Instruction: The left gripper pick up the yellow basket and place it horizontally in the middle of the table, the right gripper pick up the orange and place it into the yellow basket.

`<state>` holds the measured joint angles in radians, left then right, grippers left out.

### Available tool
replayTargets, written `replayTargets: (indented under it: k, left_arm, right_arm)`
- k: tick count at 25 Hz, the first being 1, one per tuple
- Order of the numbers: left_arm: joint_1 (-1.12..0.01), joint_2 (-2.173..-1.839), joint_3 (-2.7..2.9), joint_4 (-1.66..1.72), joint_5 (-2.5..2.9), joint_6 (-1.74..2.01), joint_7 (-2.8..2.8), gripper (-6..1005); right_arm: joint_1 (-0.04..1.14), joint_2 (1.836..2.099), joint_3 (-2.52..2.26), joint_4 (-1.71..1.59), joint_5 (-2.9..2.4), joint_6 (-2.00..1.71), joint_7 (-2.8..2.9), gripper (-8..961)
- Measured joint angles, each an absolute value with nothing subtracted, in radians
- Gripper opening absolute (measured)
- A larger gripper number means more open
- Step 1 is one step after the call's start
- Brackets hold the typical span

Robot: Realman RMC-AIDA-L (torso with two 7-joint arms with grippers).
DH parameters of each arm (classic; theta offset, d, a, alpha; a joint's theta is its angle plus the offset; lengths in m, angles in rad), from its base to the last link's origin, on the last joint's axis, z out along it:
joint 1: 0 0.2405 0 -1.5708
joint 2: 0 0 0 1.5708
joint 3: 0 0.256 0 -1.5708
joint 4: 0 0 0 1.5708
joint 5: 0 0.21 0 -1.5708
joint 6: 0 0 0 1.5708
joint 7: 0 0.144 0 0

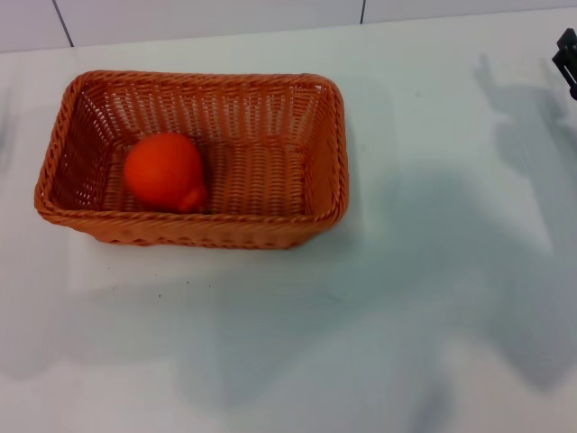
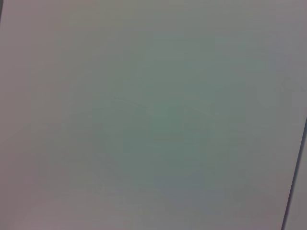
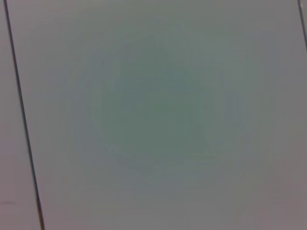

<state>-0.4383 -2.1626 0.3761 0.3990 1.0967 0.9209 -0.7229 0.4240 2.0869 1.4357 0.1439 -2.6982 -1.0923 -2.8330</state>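
The orange-brown woven basket (image 1: 315,162) lies lengthwise across the white table (image 1: 406,298), left of the middle in the head view. The orange (image 1: 164,170) sits inside it at the left end, its pointed end toward the front. A small black part of my right gripper (image 1: 567,59) shows at the far right edge, well away from the basket. My left gripper is out of view. Both wrist views show only bare pale surface.
A wall or panel with dark seams (image 1: 61,23) runs along the table's far edge. Arm shadows fall on the table at the front and right. A thin dark line (image 3: 21,120) crosses the right wrist view.
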Motion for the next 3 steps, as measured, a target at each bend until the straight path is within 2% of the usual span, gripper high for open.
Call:
replayTargets:
  k: [3]
  left_arm:
    - [-0.44, -2.163, 0.377, 0.398, 1.097, 0.917, -0.722, 891]
  right_arm:
    - [0.421, 2.088, 1.439, 0.139, -2.698, -1.091, -2.833, 944]
